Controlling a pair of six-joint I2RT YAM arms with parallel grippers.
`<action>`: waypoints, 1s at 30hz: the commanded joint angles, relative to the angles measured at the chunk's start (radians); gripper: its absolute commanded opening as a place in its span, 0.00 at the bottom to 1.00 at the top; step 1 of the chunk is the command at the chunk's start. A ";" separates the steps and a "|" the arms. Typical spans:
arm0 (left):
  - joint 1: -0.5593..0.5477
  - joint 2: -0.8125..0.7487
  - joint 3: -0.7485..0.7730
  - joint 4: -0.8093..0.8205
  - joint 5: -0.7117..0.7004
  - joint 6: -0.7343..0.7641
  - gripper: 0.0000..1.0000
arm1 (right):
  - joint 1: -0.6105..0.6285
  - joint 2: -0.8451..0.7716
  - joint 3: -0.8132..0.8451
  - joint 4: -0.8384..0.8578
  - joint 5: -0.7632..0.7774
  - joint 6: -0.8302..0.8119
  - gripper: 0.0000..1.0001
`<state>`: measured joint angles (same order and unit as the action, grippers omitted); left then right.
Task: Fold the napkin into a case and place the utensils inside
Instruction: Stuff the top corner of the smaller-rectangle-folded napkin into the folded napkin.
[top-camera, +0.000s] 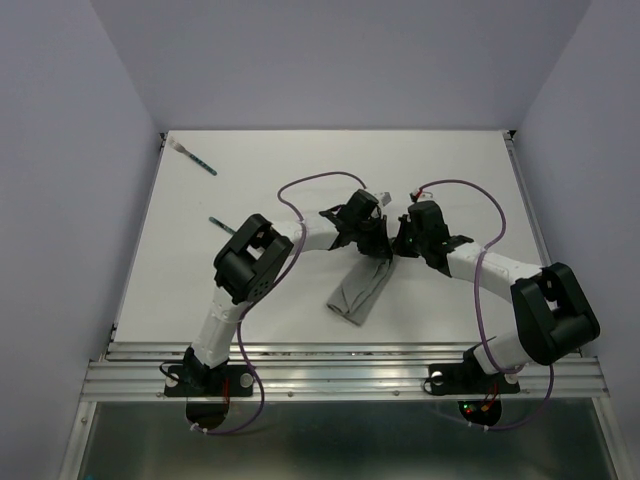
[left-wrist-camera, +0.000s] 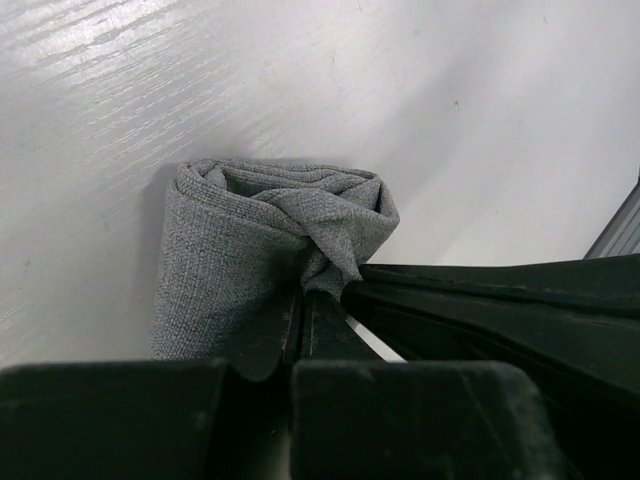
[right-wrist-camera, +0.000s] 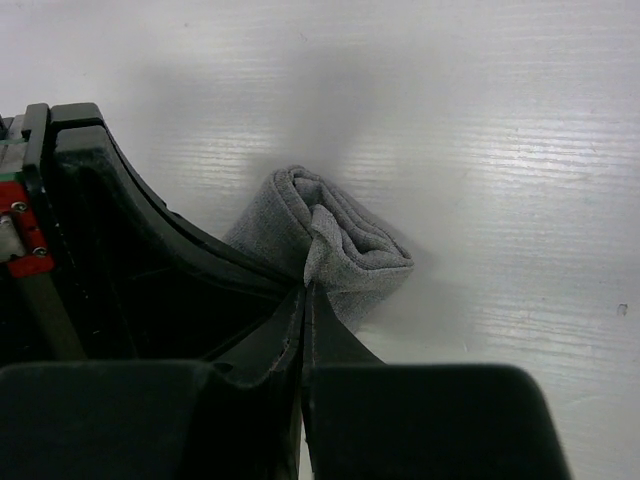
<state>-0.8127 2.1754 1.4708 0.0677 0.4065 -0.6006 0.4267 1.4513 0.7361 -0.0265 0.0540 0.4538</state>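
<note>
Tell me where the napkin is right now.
In the top view the folded napkin lies mid-table, its far end pinched by the left tool and the right tool; the nearer utensil lies off to its left.

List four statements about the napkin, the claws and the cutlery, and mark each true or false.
1. Both the left claw and the right claw are shut on the napkin. True.
2. The cutlery already sits inside the cloth. False: the far utensil and the near utensil both lie on the bare table, off to the left and apart from the napkin.
3. The napkin lies spread out flat in one layer. False: it is folded into a narrow, layered strip, with its bunched end showing in both wrist views.
4. The far utensil lies near the table's far left corner. True.
</note>
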 joint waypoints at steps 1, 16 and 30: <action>-0.022 0.009 0.039 -0.022 -0.052 -0.001 0.00 | 0.007 -0.006 -0.012 0.085 -0.046 0.019 0.01; -0.034 0.035 0.039 -0.040 -0.066 0.012 0.00 | 0.007 -0.045 -0.020 0.051 0.014 0.025 0.08; -0.034 0.003 0.014 -0.037 -0.063 0.001 0.00 | 0.007 -0.055 0.019 -0.090 0.135 -0.012 0.28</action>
<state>-0.8337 2.1811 1.4883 0.0563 0.3588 -0.6083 0.4267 1.4269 0.7067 -0.0750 0.1326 0.4656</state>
